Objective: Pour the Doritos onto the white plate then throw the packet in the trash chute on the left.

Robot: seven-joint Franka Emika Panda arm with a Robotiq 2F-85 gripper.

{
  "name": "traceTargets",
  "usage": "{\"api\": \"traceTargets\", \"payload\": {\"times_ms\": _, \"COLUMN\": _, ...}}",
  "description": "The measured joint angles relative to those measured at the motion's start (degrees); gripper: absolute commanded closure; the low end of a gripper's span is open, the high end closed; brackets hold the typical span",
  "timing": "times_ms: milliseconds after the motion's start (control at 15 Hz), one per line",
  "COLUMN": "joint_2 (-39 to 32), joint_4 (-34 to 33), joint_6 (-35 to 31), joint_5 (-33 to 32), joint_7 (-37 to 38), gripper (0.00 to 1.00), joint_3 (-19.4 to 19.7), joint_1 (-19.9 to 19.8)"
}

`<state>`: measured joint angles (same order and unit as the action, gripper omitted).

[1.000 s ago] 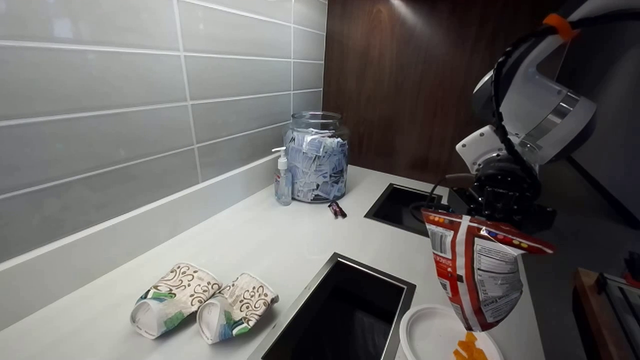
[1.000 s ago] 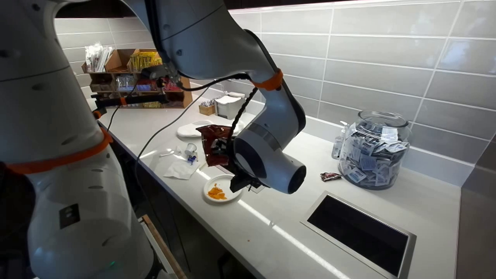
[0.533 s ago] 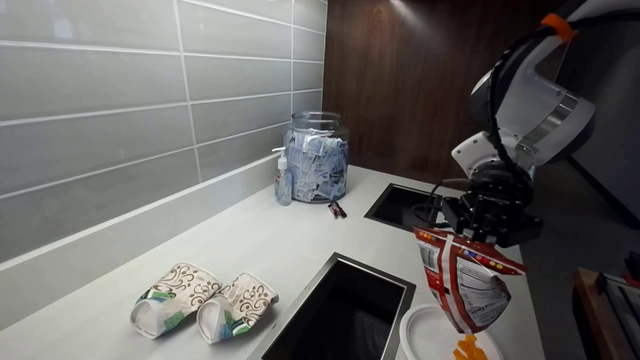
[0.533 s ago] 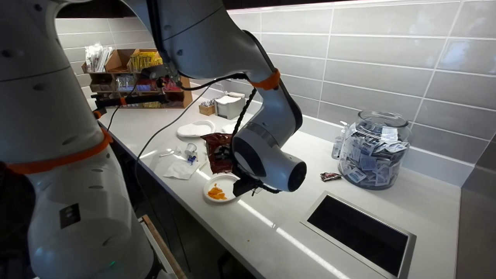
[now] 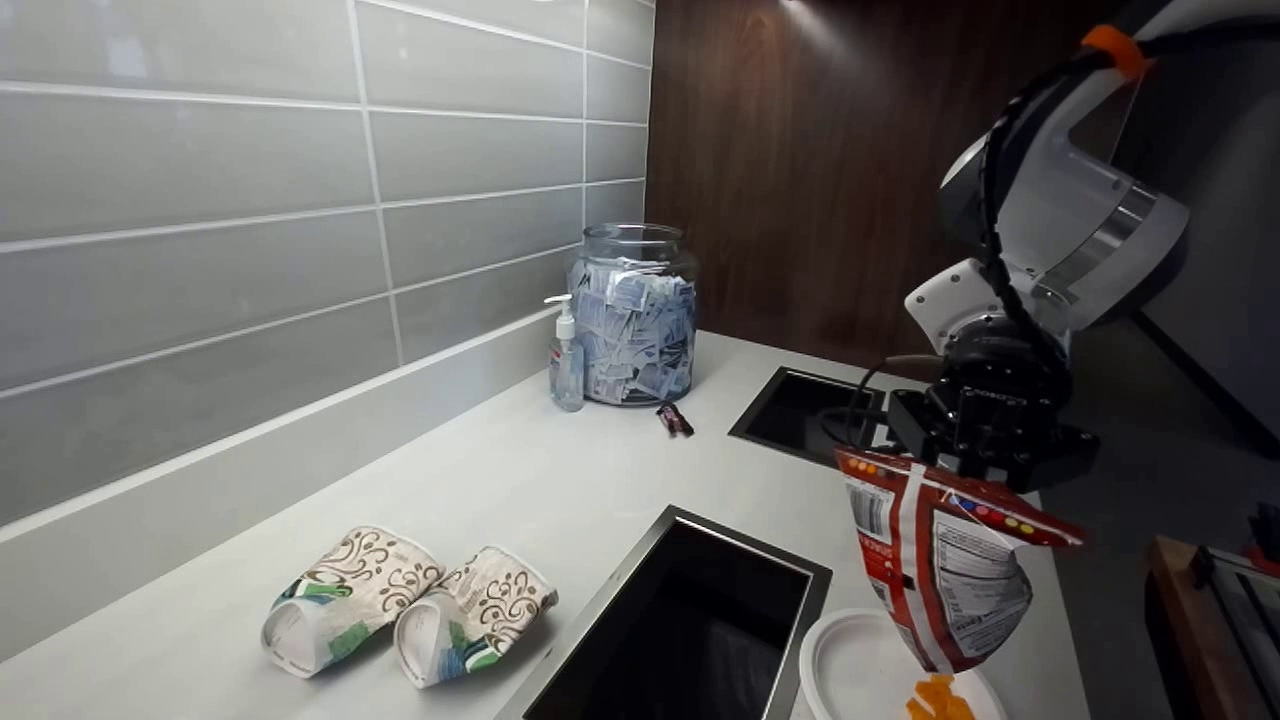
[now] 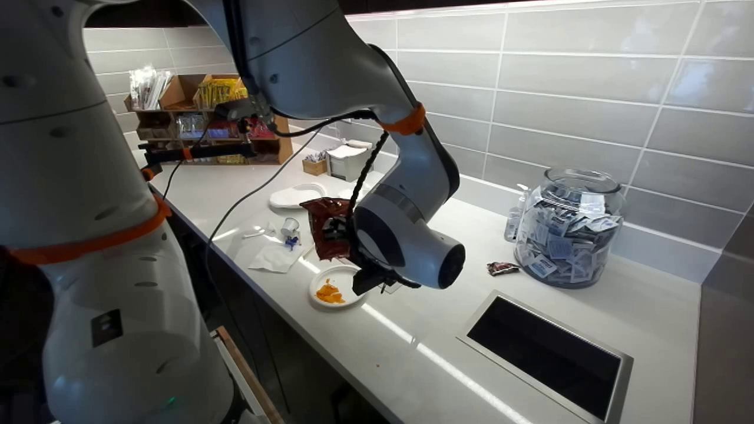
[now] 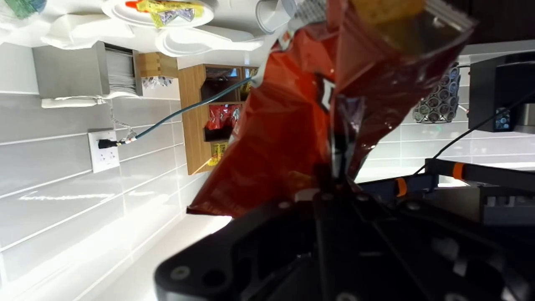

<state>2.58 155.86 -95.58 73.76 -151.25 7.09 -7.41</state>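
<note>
My gripper [image 7: 334, 184] is shut on one end of the red Doritos packet [image 7: 284, 125]. The packet hangs downward in an exterior view [image 5: 940, 570], its lower end just above the white plate [image 5: 845, 655]. In an exterior view the packet [image 6: 327, 229] also shows beside the wrist. Orange chips [image 6: 329, 292] lie in a small heap on the plate [image 6: 347, 280]; they also show in an exterior view [image 5: 938, 698]. Whether chips are left inside is hidden. A black, metal-framed opening [image 5: 818, 582] in the counter is beside the plate; another opening [image 5: 800, 415] lies farther back.
A large glass jar [image 5: 635, 330] and a pump bottle [image 5: 566, 365] stand by the tiled wall. Two crushed paper cups [image 5: 350, 600] and a small wrapper [image 5: 674, 420] lie on the counter. A napkin [image 6: 274, 258], a tilted cup [image 6: 290, 226] and a wooden shelf [image 6: 215, 118] are beyond the plate.
The gripper and packet went down and left in an exterior view, then came slightly back up and right. The packet stays held. The chip heap looks about the same.
</note>
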Motion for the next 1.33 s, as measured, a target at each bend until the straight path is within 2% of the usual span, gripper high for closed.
{"api": "traceTargets", "payload": {"times_ms": 933, "joint_2": 0.15, "joint_4": -0.03, "joint_6": 0.12, "joint_5": -0.24, "joint_7": 2.67, "gripper": 1.0, "joint_3": 0.17, "joint_1": -0.06}}
{"api": "traceTargets", "payload": {"times_ms": 1133, "joint_2": 1.15, "joint_4": -0.03, "joint_6": -4.29, "joint_5": 0.88, "joint_7": 7.56, "gripper": 1.0, "joint_3": -0.63, "joint_1": 0.24}}
{"api": "traceTargets", "payload": {"times_ms": 1333, "joint_2": 3.54, "joint_4": -0.04, "joint_6": -12.83, "joint_5": 2.05, "joint_7": 15.47, "gripper": 1.0, "joint_3": -3.29, "joint_1": 1.65}}
